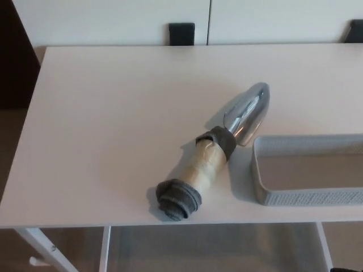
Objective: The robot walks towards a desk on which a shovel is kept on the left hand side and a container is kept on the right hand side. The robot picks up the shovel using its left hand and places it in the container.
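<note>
A shovel [212, 156] lies on the white desk [113, 124] near its front edge. Its shiny metal blade [248, 111] points to the back right, and its tan handle with a grey wrapped end [178, 199] points to the front left. Just right of it stands a grey perforated container [306, 195], with nothing visible inside and cut off by the right edge of the picture. The blade tip lies close to the container's back left corner. Neither of my hands shows in the head view.
A white wall or cabinet front runs behind the desk, with two black blocks [181, 33] at the desk's back edge. A white desk leg [42, 249] stands at the lower left. Brown floor shows to the left.
</note>
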